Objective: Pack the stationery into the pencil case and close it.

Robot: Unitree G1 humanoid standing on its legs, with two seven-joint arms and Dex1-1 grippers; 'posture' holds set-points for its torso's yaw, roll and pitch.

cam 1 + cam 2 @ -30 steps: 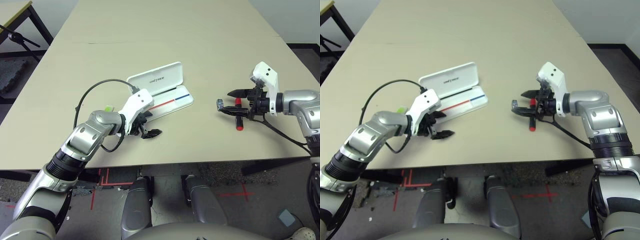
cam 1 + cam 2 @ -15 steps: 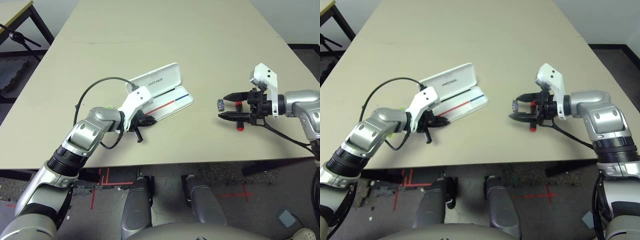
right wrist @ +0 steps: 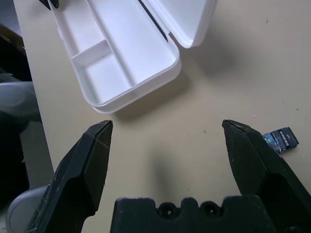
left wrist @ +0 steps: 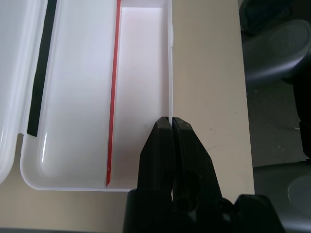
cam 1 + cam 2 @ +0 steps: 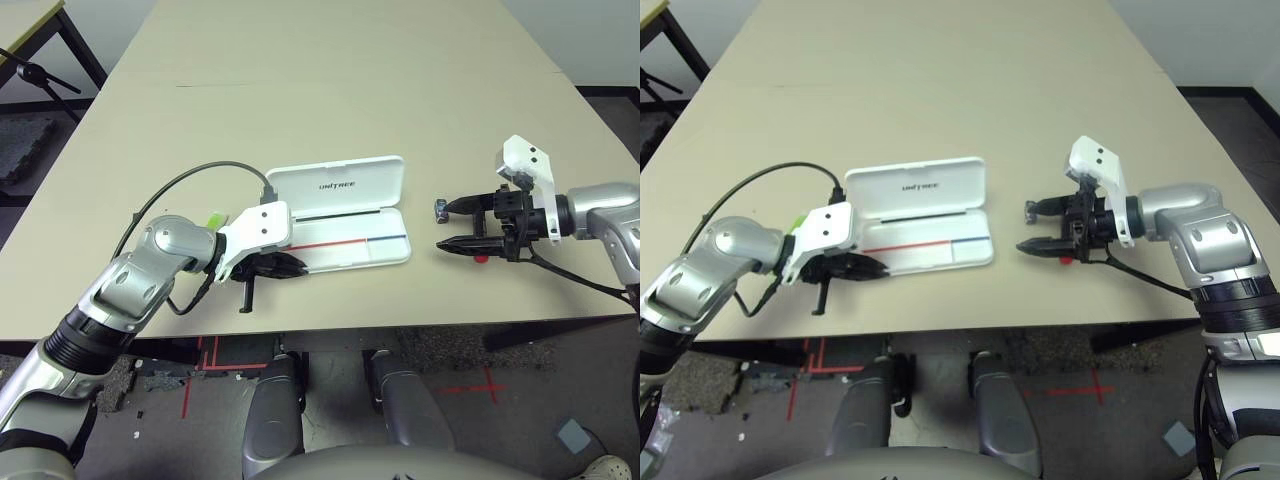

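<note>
pencil case point(image 5: 350, 190) lid: "unitree" | left gripper point(image 4: 171, 127) pinching its wall | right gripper point(image 5: 442, 226) spread

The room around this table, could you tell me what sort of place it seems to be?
Probably a lab or test workspace: a large plain beige table, red tape marks on a dark floor, and a black metal stand alongside.

Silver forearms point(image 5: 140, 285), white wrist housings point(image 5: 525, 165), black two-fingered tools point(image 5: 462, 225), looping black cable point(image 5: 180, 180)

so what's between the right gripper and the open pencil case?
Only a small dark block on bare table, as the head views show. The right gripper, open, faces the pencil case across that gap; the small dark block lies by its far fingertip, on the side toward the case.
</note>
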